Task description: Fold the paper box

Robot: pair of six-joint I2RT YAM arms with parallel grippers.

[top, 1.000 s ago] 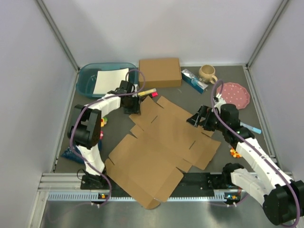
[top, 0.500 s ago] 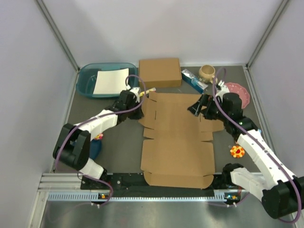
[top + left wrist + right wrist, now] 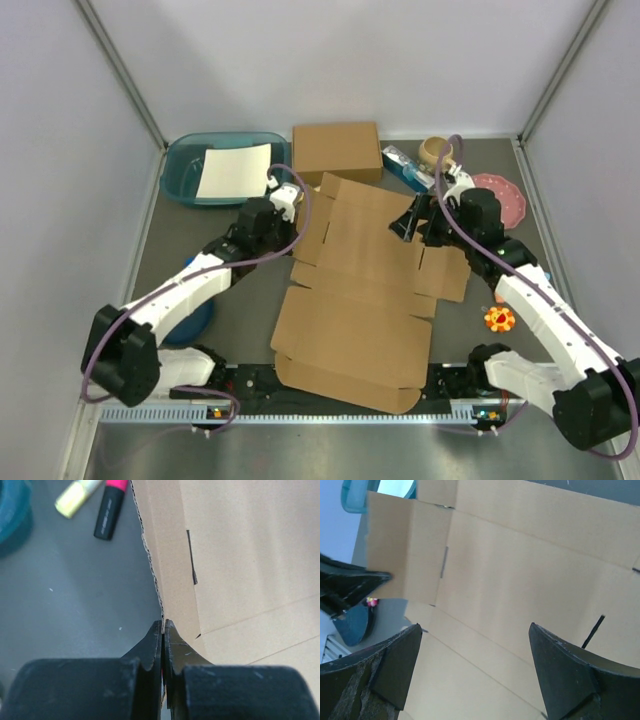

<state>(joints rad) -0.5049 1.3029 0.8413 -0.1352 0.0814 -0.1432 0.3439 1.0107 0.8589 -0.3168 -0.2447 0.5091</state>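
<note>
The paper box (image 3: 355, 300) is a flat brown die-cut sheet in the middle of the table, its far end lifted a little. My left gripper (image 3: 292, 228) is shut on the edge of its left side flap, which is seen pinched between the fingers in the left wrist view (image 3: 163, 622). My right gripper (image 3: 410, 226) is open and empty, hovering over the sheet's far right part. In the right wrist view (image 3: 475, 626) the cardboard (image 3: 520, 570) fills the space below the spread fingers.
A smaller brown box (image 3: 337, 151) stands at the back. A teal bin (image 3: 190, 160) with white paper is back left. A mug (image 3: 437, 152), a blue packet (image 3: 408, 168) and a pink plate (image 3: 497, 198) are back right. Two markers (image 3: 111, 507) lie beside the flap. An orange toy (image 3: 498, 319) is on the right.
The sheet swung from lying diagonally to roughly square with the table, then shifted slightly left with its far end rising. My left gripper closed on the flap; the right gripper stayed open above.
</note>
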